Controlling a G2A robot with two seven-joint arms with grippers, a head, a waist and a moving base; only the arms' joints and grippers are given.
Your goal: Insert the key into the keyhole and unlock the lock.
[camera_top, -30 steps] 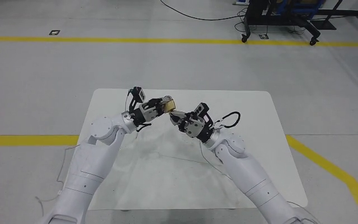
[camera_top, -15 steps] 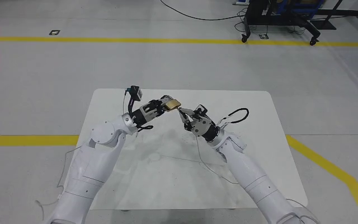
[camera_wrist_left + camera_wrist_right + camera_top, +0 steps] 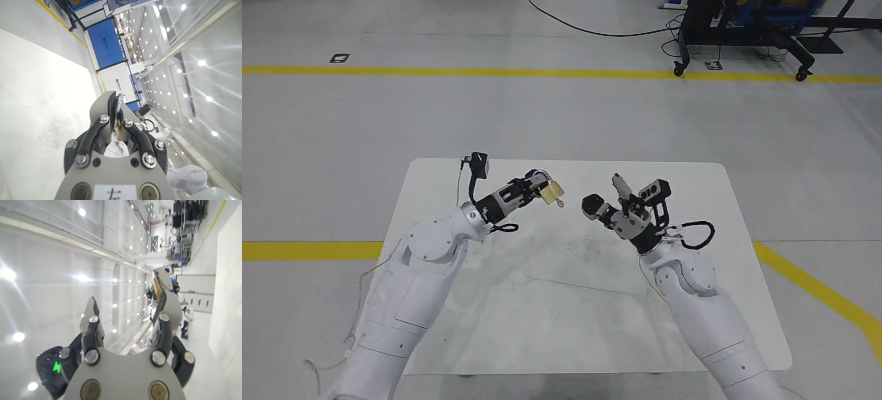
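Note:
A brass padlock (image 3: 552,189) is held above the back middle of the white table (image 3: 692,300), with my left gripper (image 3: 540,185) shut on it. A small key (image 3: 560,203) hangs from the lock's end facing the other arm. In the left wrist view the left gripper (image 3: 117,98) pinches the padlock (image 3: 118,130), a sliver of brass between the pads. My right gripper (image 3: 604,196) hovers a short way right of the lock, open and holding nothing. From the right wrist view, the right gripper (image 3: 126,300) is spread wide, and the padlock (image 3: 157,288) shows farther off.
Both arms are raised over the table, whose bare surface carries faint grey scuffs (image 3: 542,270). Yellow floor lines (image 3: 542,72) run behind and beside the table. A black wheeled cart (image 3: 742,30) stands far back right.
My right gripper was closed at the lock's end; it has opened, let go of the key and pulled back to the right. The left gripper with the padlock shifted slightly right.

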